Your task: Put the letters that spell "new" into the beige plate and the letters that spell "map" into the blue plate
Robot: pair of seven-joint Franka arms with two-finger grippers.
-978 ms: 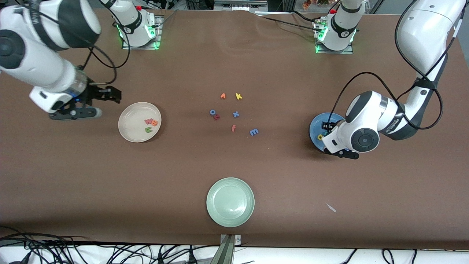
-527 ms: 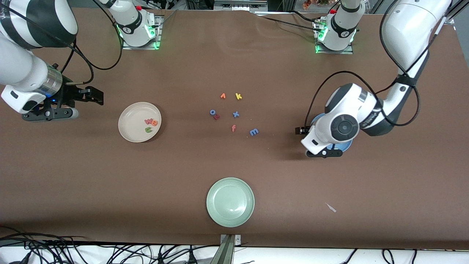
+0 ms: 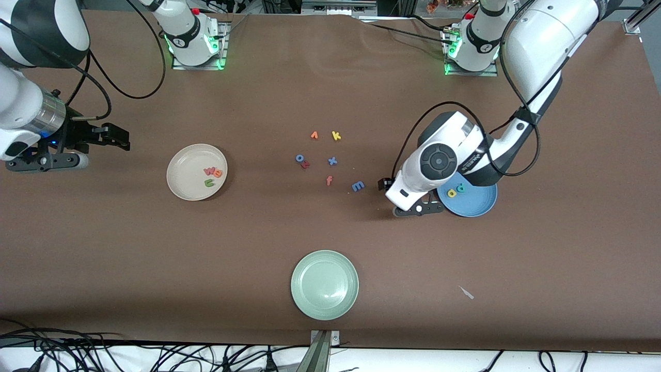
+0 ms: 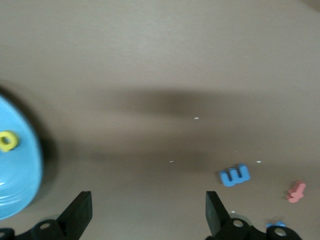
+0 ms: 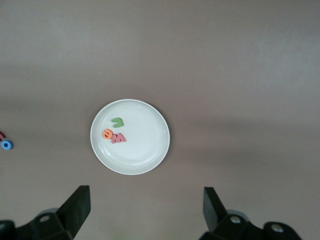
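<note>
Hovering beside the round blue plate (image 3: 472, 204), my released left gripper (image 4: 145, 215) faces the small blue foam m (image 3: 358, 185); my right gripper (image 5: 142, 210), released, waits away from that plate.

Beige plate (image 3: 181, 183), round, shallow rim, toward the right arm's end of the table; in it lie olive-green n (image 3: 209, 182), orange e (image 3: 218, 173) and pinkish-red w (image 3: 209, 170), close together, flat. Blue plate (image 3: 477, 204) toward the left arm's end holds yellow a (image 3: 452, 193) and teal p (image 3: 460, 189), side by side. Blue m (image 3: 358, 185) lies flat on the table, near the blue plate, toward the beige plate.
</note>
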